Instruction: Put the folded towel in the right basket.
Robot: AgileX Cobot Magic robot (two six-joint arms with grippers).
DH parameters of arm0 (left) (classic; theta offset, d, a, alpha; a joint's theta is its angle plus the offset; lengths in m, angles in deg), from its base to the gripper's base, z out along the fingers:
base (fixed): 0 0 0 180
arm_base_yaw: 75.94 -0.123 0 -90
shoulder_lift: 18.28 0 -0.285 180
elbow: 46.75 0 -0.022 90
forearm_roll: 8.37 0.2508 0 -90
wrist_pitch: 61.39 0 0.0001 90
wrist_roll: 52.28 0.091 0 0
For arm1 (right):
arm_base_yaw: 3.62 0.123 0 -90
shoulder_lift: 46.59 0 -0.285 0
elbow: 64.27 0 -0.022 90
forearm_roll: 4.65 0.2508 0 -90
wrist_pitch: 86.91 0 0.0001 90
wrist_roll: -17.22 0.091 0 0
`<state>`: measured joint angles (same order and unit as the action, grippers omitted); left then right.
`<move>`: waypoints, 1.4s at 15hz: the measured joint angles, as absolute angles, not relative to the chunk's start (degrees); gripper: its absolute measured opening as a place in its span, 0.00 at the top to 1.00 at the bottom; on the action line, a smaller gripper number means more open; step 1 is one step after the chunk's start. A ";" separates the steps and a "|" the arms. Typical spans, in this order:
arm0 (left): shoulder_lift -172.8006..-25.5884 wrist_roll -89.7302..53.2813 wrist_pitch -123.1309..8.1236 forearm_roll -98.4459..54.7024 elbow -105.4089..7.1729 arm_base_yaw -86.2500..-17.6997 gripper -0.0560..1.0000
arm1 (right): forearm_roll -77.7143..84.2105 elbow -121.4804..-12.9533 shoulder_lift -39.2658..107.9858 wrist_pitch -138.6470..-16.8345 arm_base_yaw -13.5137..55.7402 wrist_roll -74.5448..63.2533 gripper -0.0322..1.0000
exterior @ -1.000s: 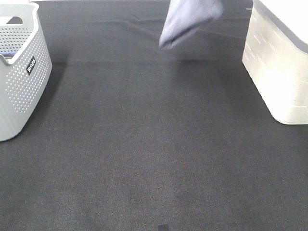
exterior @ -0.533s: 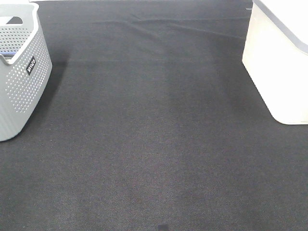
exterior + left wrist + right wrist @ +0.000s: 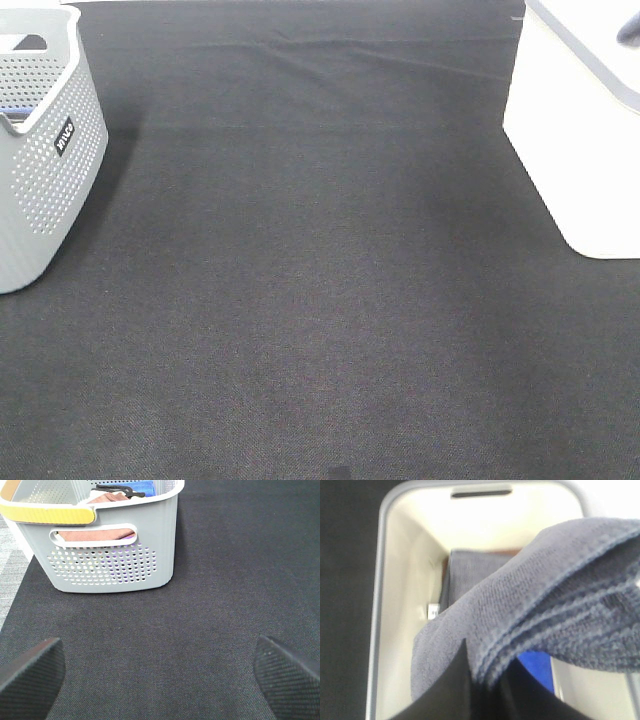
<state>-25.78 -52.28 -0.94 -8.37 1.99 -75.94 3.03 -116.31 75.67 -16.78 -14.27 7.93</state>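
Note:
In the right wrist view my right gripper [image 3: 487, 685] is shut on the grey-blue folded towel [image 3: 560, 605] and holds it over the open top of the white right basket [image 3: 395, 605]. Inside the basket lie another folded grey towel [image 3: 480, 570] and something blue [image 3: 535, 672]. In the exterior view the right basket [image 3: 580, 150] stands at the right edge; only a dark sliver [image 3: 630, 30] shows above its rim, and the towel and right gripper are otherwise out of frame. My left gripper [image 3: 160, 675] is open and empty, low over the mat.
The grey perforated left basket [image 3: 45, 170] stands at the far left. In the left wrist view the left basket [image 3: 110, 565] holds several folded cloths. A black mat [image 3: 300, 280] covers the table between the baskets.
The towel hung at the top centre of the exterior view one second ago. It has moved right and out of that view, and is now over the right basket.

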 joint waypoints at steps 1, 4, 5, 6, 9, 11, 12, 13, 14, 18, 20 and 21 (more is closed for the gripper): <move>-25.78 -52.28 -0.94 -8.37 1.99 -75.94 0.02 | 3.55 -114.71 76.53 -17.69 -14.27 7.76 0.91; -25.78 -52.28 -0.94 -8.37 1.99 -75.94 0.02 | 3.89 -113.62 79.85 -20.16 -14.27 7.65 0.91; -25.78 -52.28 -0.94 -8.37 1.99 -75.94 0.02 | 3.89 -113.62 81.52 -20.73 -14.27 7.88 0.91; -25.78 -52.28 -0.94 -8.37 1.99 -75.94 0.02 | 3.89 -113.62 83.12 -21.30 -14.27 8.11 0.90; -25.78 -52.28 -0.94 -8.37 1.99 -75.94 0.02 | 3.03 -113.62 85.98 -21.42 -14.27 10.46 0.54; -25.78 -52.28 -0.94 -8.37 1.99 -75.94 0.02 | 2.86 -113.62 85.81 -21.07 -14.27 9.83 0.30; -25.78 -52.28 -0.94 -8.37 1.99 -75.94 0.02 | 3.09 -113.62 85.35 -20.44 -14.27 9.42 0.27; -25.78 -52.28 -0.94 -8.37 1.99 -75.94 0.02 | 3.95 -113.62 84.55 -19.47 -14.27 9.37 0.25; -25.78 -52.28 -0.94 -8.37 1.99 -75.94 0.02 | 6.58 -113.62 82.95 -18.04 -14.27 9.31 0.24; -25.78 -52.28 -0.94 -8.37 1.99 -75.94 0.02 | 11.74 -113.62 79.17 -17.24 -10.26 6.56 0.24; -25.78 -52.28 -0.94 -8.37 1.99 -75.94 0.02 | 9.73 -113.62 78.02 -17.18 -6.83 7.76 0.24; -25.78 -52.28 -0.94 -8.37 1.99 -75.94 0.02 | 7.79 -113.16 76.93 -17.18 -5.62 9.42 0.24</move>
<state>-25.78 -52.28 -0.94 -8.37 1.99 -75.94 7.79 -113.16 76.93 -17.18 -5.62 9.42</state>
